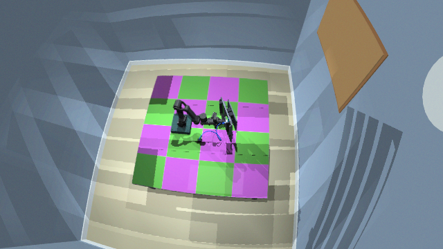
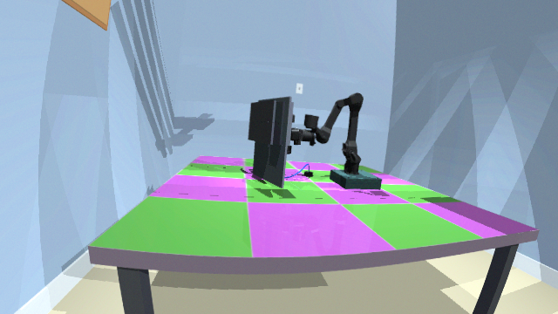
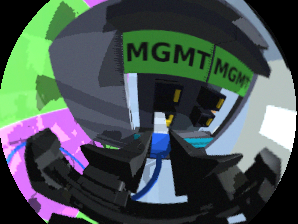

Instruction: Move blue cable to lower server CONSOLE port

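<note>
Progress: blue plug (image 3: 160, 145) was in the grip; release not yet done. Its clear tip (image 3: 159, 120) overlapped the lower left port (image 3: 170, 119) beneath a green MGMT label (image 3: 167, 52). Could not tell whether the tip was inside or just in front, nor which server this was, so extraction and transfer were unconfirmed. If this was the lower server, the push to a click and the release likely remained.

Position: plug lay between the jaws (image 1: 225, 121) (image 2: 292, 134), tip pointing forward past them towards the ports. Jaws were nearly closed, narrowly parted by the plug body. Blue cable (image 1: 208, 131) (image 2: 301, 171) (image 3: 158, 172) trailed back from the plug; part hung near the surface (image 1: 214, 176) (image 2: 301, 231) (image 3: 30, 80).
</note>
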